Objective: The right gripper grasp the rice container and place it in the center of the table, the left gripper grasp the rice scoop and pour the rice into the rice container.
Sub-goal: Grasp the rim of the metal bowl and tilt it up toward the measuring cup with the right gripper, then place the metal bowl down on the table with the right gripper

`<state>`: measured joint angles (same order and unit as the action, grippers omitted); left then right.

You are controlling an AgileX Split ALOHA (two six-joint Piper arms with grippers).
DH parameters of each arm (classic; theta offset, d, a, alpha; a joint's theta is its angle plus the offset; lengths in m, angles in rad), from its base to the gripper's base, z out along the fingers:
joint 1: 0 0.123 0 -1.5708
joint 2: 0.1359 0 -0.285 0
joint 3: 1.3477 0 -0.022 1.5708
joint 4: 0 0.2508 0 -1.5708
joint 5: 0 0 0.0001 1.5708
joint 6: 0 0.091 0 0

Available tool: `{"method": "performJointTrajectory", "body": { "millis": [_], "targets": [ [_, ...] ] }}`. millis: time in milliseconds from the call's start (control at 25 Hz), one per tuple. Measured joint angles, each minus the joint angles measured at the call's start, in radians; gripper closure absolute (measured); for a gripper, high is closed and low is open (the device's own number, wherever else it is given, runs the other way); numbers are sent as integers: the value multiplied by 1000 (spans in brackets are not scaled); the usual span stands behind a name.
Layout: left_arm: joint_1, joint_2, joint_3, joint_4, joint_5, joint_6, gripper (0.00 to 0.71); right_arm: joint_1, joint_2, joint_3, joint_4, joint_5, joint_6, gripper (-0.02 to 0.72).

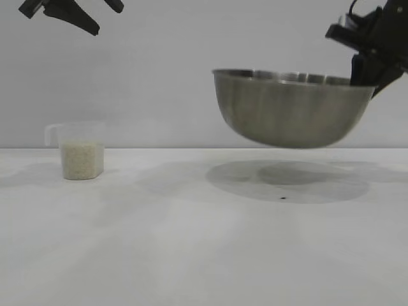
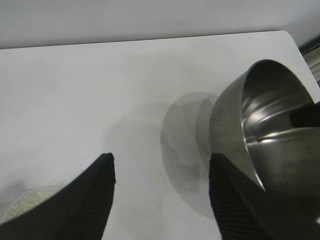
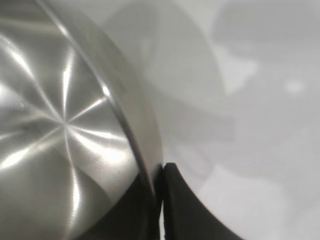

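Note:
The rice container, a large steel bowl, hangs tilted above the white table at centre right, casting a round shadow beneath it. My right gripper is shut on its far right rim; in the right wrist view the gripper pinches the rim of the bowl. The rice scoop, a clear cup with its handle at the left, stands on the table at the left with rice filling its lower half. High above it my left gripper is open and holds nothing. In the left wrist view the gripper frames bare table, with the bowl beyond one finger and the rice partly hidden behind the other.
A tiny dark speck lies on the table under the bowl. A plain grey wall stands behind the table. The table's far corner shows in the left wrist view.

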<state>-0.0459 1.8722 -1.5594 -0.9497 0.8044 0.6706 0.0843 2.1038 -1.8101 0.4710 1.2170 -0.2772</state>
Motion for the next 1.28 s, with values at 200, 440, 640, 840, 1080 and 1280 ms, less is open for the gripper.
{"method": "performJointTrajectory", "body": {
  "millis": [200,440,640,840,1080,1280],
  "targets": [
    [0,0,0,0,0,0,299,115,0,0,-9,10,0,703],
    [0,0,0,0,0,-2,299,180,0,79,-9,6,-12,703],
    [0,0,0,0,0,-2,299,182,0,179,-12,4,-23,703],
    [0,0,0,0,0,0,299,182,0,192,-10,-30,-25,703],
    [0,0,0,0,0,0,299,182,0,194,-10,-75,-25,703],
    [0,0,0,0,0,0,299,182,22,194,-10,-91,-19,703]
  ]
}}
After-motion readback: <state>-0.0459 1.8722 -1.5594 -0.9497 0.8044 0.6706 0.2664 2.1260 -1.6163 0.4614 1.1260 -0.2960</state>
